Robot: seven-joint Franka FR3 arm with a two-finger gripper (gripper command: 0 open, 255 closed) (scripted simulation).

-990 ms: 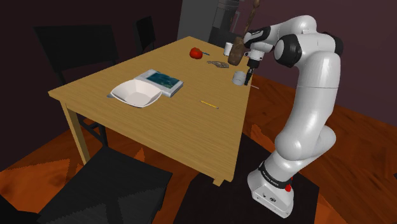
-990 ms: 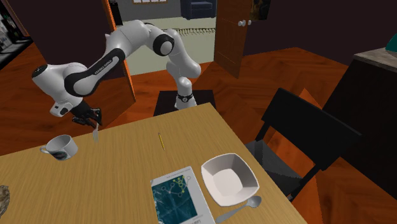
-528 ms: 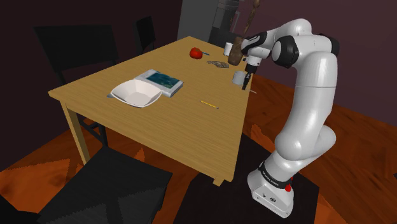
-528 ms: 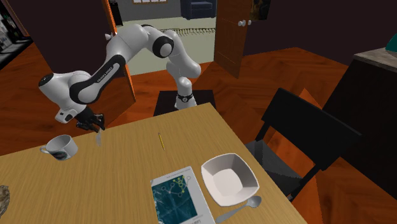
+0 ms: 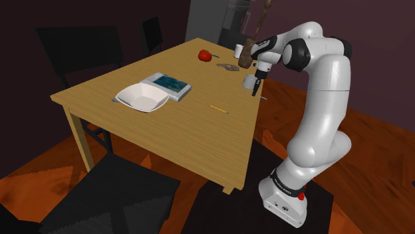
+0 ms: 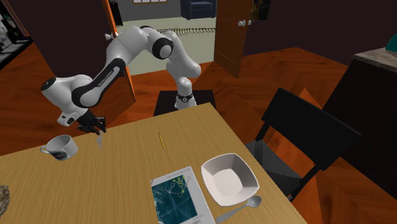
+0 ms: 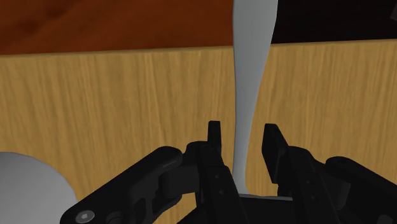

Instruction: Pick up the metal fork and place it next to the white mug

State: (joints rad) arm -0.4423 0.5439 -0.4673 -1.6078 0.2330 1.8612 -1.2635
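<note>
**Desk:** Where is the fork?

**Photographer:** At the table (image 6: pixel 127 181) edge that faces the arm's stand (image 6: pixel 164 105). The grey fork (image 7: pixel 248 95) runs straight between the fingers (image 7: pixel 214 135) of the black gripper (image 7: pixel 244 130). Its far end reaches past that edge, over the brown floor (image 7: pixel 114 22).

**Desk:** Is the hand holding it?

**Photographer:** No. The fingers stand narrowly apart, one on each side of the fork. A strip of wood grain shows between each tip and the fork.

**Desk:** And the mug?

**Photographer:** The white mug (image 6: pixel 60 146) lies on its side near the same edge, just beside the gripper (image 6: pixel 94 129). Seen from across the table, the gripper hangs low over the wood with the fork (image 6: pixel 98 140) under it. The fork is close to the mug but apart from it. Whether the fork rests on the table cannot be told.

**Desk:** What else is on the table?

**Photographer:** A pencil (image 6: pixel 160 140) lies near the stand-side edge, well apart from the mug. A white bowl (image 6: pixel 228 179) sits beside a book (image 6: pixel 181 198) toward the opposite edge, with a spoon (image 6: pixel 245 205) just by them.
</note>
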